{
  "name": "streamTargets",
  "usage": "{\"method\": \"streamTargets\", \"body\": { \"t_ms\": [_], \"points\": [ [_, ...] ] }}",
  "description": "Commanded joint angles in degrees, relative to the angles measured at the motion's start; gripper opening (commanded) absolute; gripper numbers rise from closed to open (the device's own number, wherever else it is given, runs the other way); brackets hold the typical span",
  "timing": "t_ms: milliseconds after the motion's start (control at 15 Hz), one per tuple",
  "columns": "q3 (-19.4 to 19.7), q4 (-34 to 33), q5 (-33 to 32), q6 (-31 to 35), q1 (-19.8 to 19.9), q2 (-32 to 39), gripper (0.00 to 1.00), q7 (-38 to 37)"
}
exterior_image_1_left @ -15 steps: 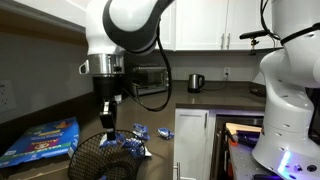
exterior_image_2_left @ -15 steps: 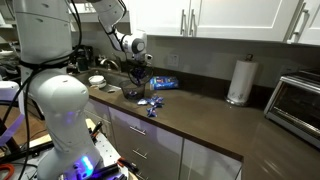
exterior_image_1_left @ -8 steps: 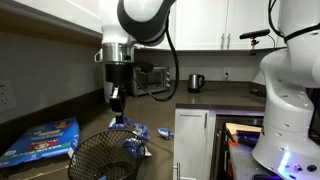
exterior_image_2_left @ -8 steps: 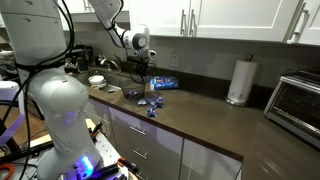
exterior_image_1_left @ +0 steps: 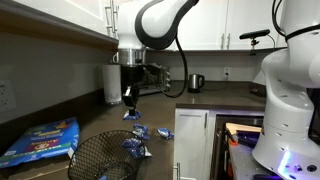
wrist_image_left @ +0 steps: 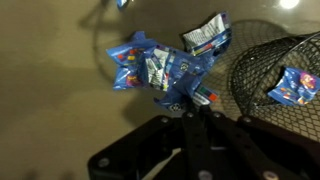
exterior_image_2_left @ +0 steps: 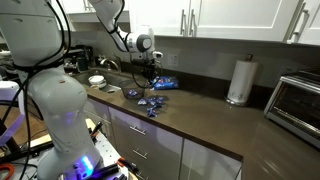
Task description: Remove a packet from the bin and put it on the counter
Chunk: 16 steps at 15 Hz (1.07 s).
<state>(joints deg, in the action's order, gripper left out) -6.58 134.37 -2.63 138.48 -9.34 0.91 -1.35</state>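
White upper cabinets [exterior_image_2_left: 225, 15] hang above a paper towel roll [exterior_image_2_left: 238, 82] and toaster oven [exterior_image_2_left: 296, 100].

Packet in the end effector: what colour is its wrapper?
The packet is blue with white markings; the wrist view shows it best.

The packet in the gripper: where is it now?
In an exterior view the packet hangs from the gripper, above loose packets on the counter, beside the bin.

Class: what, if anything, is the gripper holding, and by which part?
The gripper is shut on a small blue crinkled packet, pinched by one edge, with the rest of it hanging free.
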Motion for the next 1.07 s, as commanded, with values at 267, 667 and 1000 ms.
{"method": "streamTargets", "body": {
  "t_ms": [267,667,1000],
  "points": [
    [3.47,-0.65,-6.71,5.22,4.26,1.51,0.02,-7.22],
    [5.45,-4.45,-5.11,6.31,5.75,5.74,0.02,-6.57],
    [6.26,-5.89,-4.16,8.37,5.91,10.81,0.02,-6.66]
  ]
}}
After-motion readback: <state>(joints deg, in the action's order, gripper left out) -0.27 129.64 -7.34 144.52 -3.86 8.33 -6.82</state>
